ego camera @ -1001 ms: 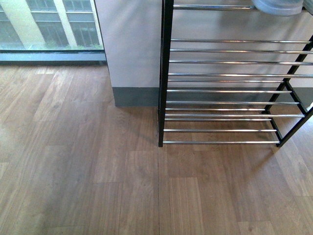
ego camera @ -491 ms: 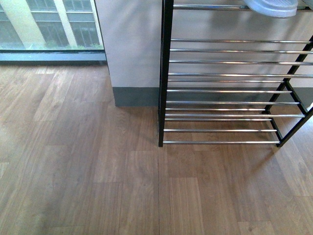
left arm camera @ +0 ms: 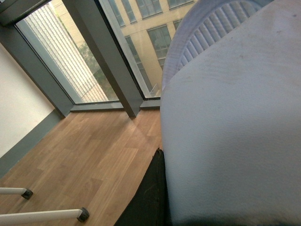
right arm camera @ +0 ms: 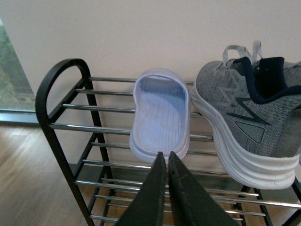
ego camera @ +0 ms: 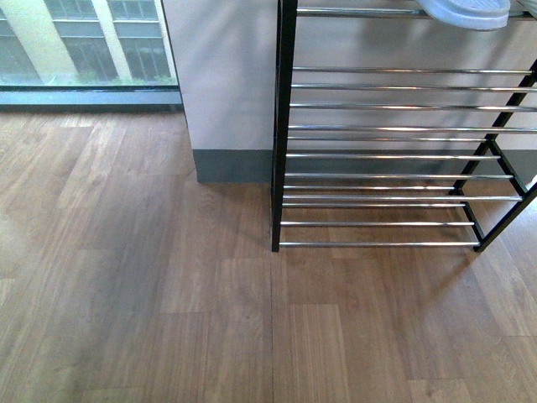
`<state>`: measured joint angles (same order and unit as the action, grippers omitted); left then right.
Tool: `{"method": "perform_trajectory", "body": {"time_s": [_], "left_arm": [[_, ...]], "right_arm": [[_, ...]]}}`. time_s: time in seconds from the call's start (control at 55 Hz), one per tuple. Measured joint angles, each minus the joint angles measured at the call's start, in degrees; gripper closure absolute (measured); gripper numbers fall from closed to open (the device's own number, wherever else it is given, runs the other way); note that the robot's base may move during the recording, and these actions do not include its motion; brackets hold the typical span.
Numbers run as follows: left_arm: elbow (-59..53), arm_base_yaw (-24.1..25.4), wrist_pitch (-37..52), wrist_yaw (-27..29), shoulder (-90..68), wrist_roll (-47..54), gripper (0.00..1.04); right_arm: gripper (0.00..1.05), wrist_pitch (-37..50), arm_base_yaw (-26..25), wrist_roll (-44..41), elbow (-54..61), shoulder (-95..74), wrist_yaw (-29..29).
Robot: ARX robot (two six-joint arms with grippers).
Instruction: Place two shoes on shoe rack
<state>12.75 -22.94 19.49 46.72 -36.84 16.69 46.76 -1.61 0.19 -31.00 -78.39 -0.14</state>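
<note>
The shoe rack (right arm camera: 70,127) stands against the wall. On its top tier lies a pale slide sandal (right arm camera: 161,113), and just beside that one grey sneaker (right arm camera: 244,122) — the only one of the pair in view. The right gripper (right arm camera: 168,157) hangs before the sandal, fingers pressed together on nothing. The left wrist view is filled by a white sole (left arm camera: 235,141); the left gripper is closed.

The right gripper (right arm camera: 165,162) is showing two long matte black fingers, each tapering to a narrow tip, with faintly scuffed surfaces. Of the left gripper (left arm camera: 149,197) only one black finger is showing, matte and slightly dusty.
</note>
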Motion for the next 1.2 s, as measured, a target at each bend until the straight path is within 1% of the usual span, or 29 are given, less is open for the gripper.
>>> {"method": "perform_trajectory", "body": {"time_s": [0.036,0.2,0.473,0.728,0.928,0.983,1.037,1.201], "left_arm": [[0.0,0.0,0.0,0.0,0.0,0.0,1.03],[0.0,0.0,0.0,0.0,0.0,0.0,1.03],[0.0,0.0,0.0,0.0,0.0,0.0,1.03],[0.0,0.0,0.0,0.0,0.0,0.0,1.03],[0.0,0.0,0.0,0.0,0.0,0.0,1.03],[0.0,0.0,0.0,0.0,0.0,0.0,1.03],[0.0,0.0,0.0,0.0,0.0,0.0,1.03],[0.0,0.0,0.0,0.0,0.0,0.0,1.03]], "right_arm": [[1.03,1.0,0.7,0.0,2.5,2.3,0.1],[1.03,2.5,1.5,0.0,10.7,8.2,0.1],[1.03,2.5,1.5,0.0,18.4,16.2,0.1],[1.03,-1.2,1.5,0.0,24.0,25.4,0.1],[1.03,-6.3,1.5,0.0,27.0,33.3,0.1],[1.03,-4.4,1.5,0.0,28.5,33.7,0.1],[1.03,-4.6,1.5,0.0,29.5,34.6,0.1],[1.03,-10.5,1.5,0.0,29.9,41.2,0.1]]}}
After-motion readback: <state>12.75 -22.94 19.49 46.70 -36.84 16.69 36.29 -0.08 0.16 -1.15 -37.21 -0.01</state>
